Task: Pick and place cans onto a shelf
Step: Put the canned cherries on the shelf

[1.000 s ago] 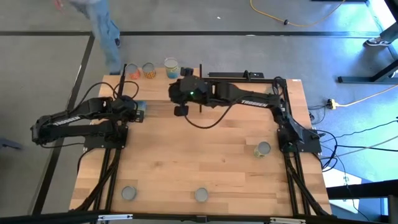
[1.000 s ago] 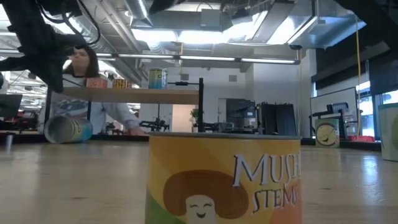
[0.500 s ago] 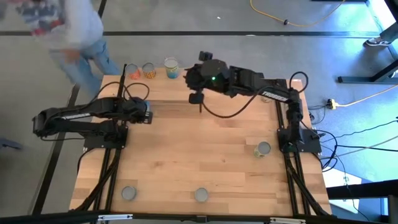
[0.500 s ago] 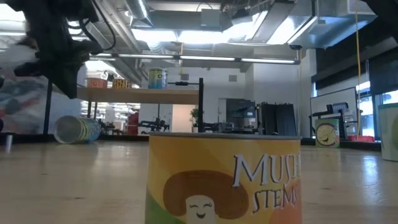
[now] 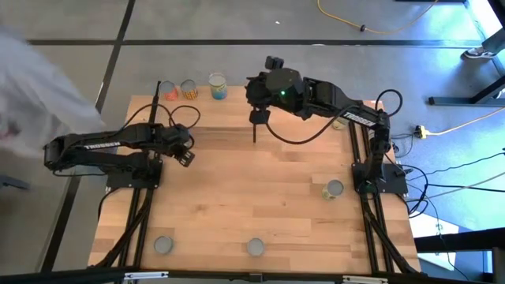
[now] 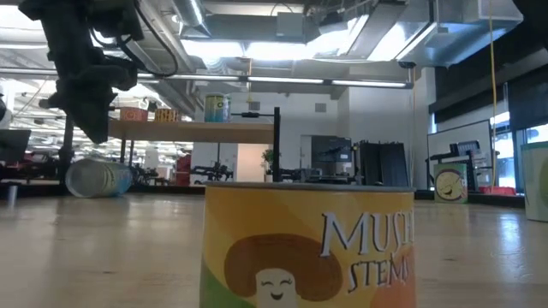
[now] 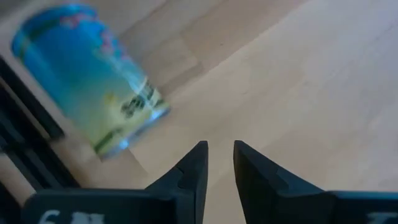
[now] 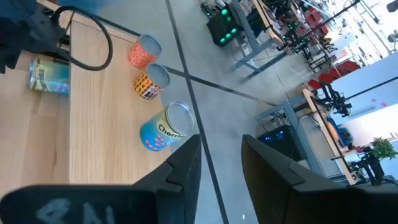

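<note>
- The shelf stands at the table's far edge, a light-wood board on black uprights; three cans stand upright in a row on it: a red one, an orange-and-black one and a blue one.
- The right gripper hangs above the shelf's right end, just beside the blue can; its jaws stand a narrow gap apart with nothing between them.
- The left gripper is low over the table just in front of the shelf's left end; its jaws are nearly together, a slim gap between them, and they hold nothing.
- A blue-and-yellow can lies on its side on the table by the shelf's left end, near the left gripper's tips but apart from them.
- Well away from the shelf, two cans stand near the table's front edge: a mushroom-labelled one and one at the front left; another stands about halfway back, toward the right side.
</note>
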